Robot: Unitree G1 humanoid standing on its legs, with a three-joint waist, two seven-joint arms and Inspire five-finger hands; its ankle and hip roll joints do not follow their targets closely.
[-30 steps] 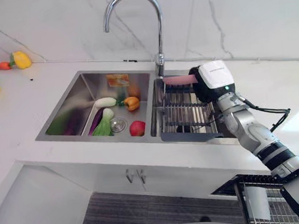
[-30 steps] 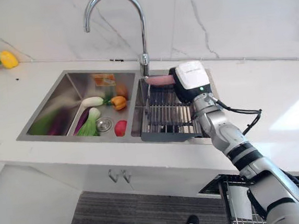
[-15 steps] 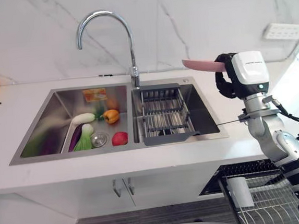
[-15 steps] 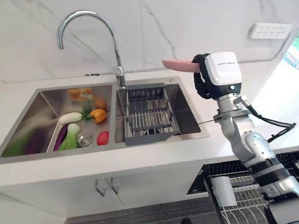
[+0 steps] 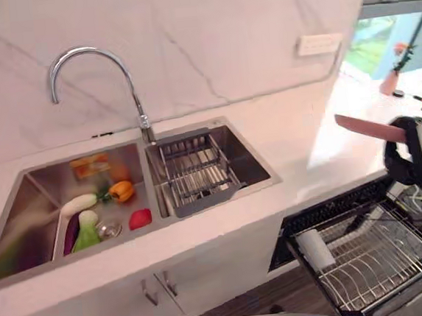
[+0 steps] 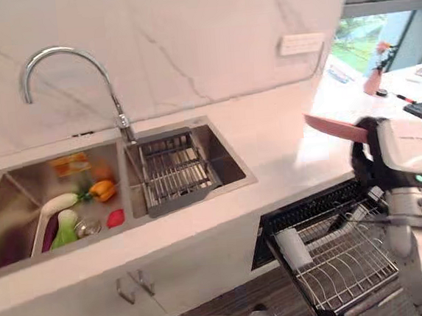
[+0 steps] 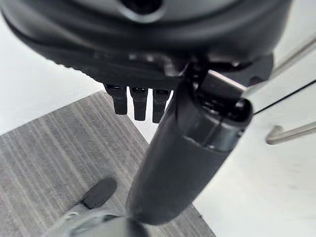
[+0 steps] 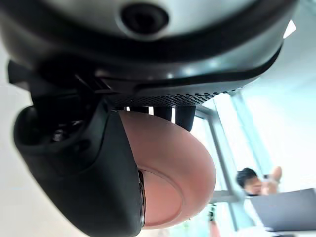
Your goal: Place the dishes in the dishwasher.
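The right hand (image 6: 368, 165), at 3 o'clock in the head view, has thumb and fingers curled round a round pink plate (image 8: 170, 173), held above the white countertop (image 5: 299, 146). The open dishwasher's wire rack (image 5: 367, 255) lies at 5 o'clock, beneath the plate. The left hand (image 7: 148, 98) hangs relaxed, holding nothing.

A round, salmon-pink plate (image 6: 333, 128) is held edge-on and tilted, above the pulled-out wire dishwasher rack (image 6: 338, 254).
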